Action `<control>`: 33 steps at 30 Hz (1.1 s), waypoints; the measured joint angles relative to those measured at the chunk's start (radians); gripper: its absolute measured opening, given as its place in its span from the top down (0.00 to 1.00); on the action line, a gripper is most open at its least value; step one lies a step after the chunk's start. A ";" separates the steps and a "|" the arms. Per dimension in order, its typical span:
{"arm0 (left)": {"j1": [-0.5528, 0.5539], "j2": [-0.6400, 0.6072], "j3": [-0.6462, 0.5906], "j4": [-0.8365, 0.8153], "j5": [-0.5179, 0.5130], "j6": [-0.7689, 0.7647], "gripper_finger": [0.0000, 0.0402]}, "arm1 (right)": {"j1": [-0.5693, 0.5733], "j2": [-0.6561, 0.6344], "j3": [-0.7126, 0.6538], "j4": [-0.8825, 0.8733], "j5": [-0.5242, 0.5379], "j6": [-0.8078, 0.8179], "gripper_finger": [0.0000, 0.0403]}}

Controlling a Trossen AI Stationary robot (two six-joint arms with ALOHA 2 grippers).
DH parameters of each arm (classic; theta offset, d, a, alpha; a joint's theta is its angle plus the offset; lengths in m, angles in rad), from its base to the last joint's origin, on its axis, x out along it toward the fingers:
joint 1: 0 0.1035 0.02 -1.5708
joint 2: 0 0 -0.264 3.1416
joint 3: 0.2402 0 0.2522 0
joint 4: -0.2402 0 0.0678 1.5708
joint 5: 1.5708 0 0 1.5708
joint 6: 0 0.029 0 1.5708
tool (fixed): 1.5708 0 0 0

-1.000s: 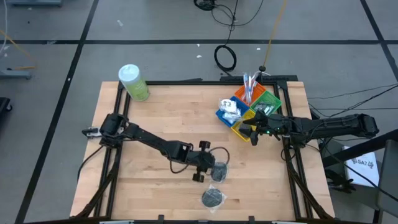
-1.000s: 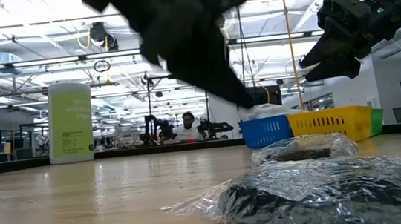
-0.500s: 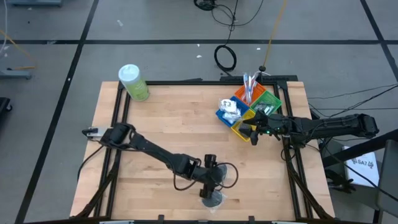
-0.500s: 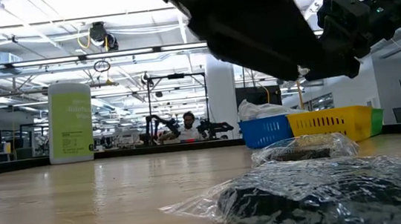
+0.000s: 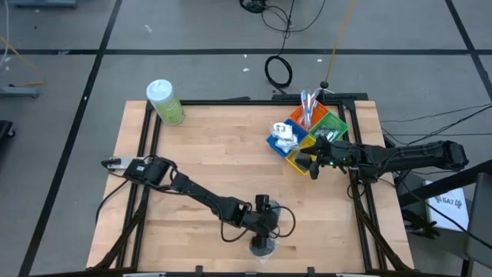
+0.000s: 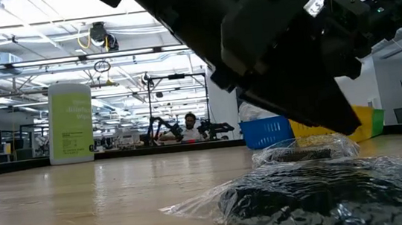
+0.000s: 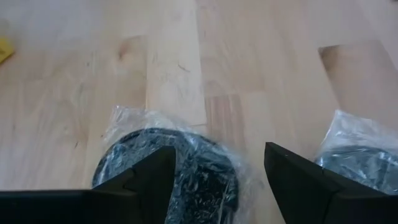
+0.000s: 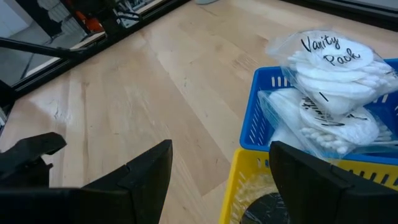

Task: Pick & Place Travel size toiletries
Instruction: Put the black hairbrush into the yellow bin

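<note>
1. A black round disc in a clear wrapper [image 7: 168, 168] lies flat on the wooden table [image 5: 207, 154], directly beneath the left gripper [image 7: 214, 177] and near the table's front edge. In the left wrist view it sits partly behind one finger and reaches into the gap between the two.
2. A second wrapped black disc [image 7: 360, 163] lies just outside the other finger, apart from the first, with bare wood between them.
3. The left gripper's fingers [image 7: 146, 180] are spread wide over the first disc and pinch nothing.
4. In the low view both wrapped discs [image 6: 306, 191] lie in the foreground, with the left arm filling the frame above them.
5. The right gripper [image 5: 306, 163] hangs at the near corner of the divided bin [image 5: 290, 158], well apart from the left gripper; its fingers are spread and empty.
6. The bin's blue compartment holds clear bags of white cotton items [image 8: 336, 68], just ahead of the right gripper. Toothbrushes [image 5: 308, 104] stand upright at the bin's far side.
7. A green bottle [image 5: 164, 101] stands at the far left corner, well clear of both arms. Open bare wood lies between the bin and the discs.
</note>
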 joint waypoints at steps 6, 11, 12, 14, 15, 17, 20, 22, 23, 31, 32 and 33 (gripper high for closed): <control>0.017 0.000 0.000 -0.033 -0.020 -0.056 0.46 | 0.000 0.000 0.000 0.014 0.000 -0.006 0.37; 0.026 0.000 0.000 -0.046 0.034 -0.098 0.52 | 0.000 0.000 0.000 0.051 0.001 -0.017 0.37; 0.025 0.000 0.000 -0.044 0.041 -0.100 0.53 | 0.000 0.000 0.000 0.056 0.000 -0.018 0.37; 0.020 0.000 0.000 -0.032 0.066 -0.101 0.54 | 0.000 0.000 0.000 0.057 0.000 -0.018 0.37; 0.016 0.000 0.000 -0.025 0.072 -0.101 0.55 | 0.000 0.000 0.000 0.055 0.000 -0.018 0.37; 0.012 0.000 0.000 -0.016 0.084 -0.101 0.55 | 0.000 0.000 0.000 0.054 0.000 -0.018 0.37; 0.008 0.000 0.000 -0.026 0.085 -0.102 0.57 | 0.000 0.000 0.000 0.053 0.000 -0.018 0.37; 0.010 0.004 0.000 -0.035 0.079 -0.109 0.58 | 0.000 0.000 0.000 0.053 0.000 -0.018 0.37; 0.013 0.013 0.000 -0.027 0.072 -0.119 0.59 | 0.000 0.000 0.000 0.053 0.000 -0.018 0.37; 0.019 0.053 0.001 0.003 0.055 -0.113 0.67 | 0.000 0.000 0.000 0.052 0.000 -0.011 0.37; 0.019 0.053 0.001 0.002 0.055 -0.099 0.69 | 0.000 0.000 0.000 0.052 0.000 -0.011 0.37; 0.019 0.052 0.001 0.001 0.054 -0.082 0.72 | 0.000 0.000 0.000 0.052 0.000 -0.011 0.37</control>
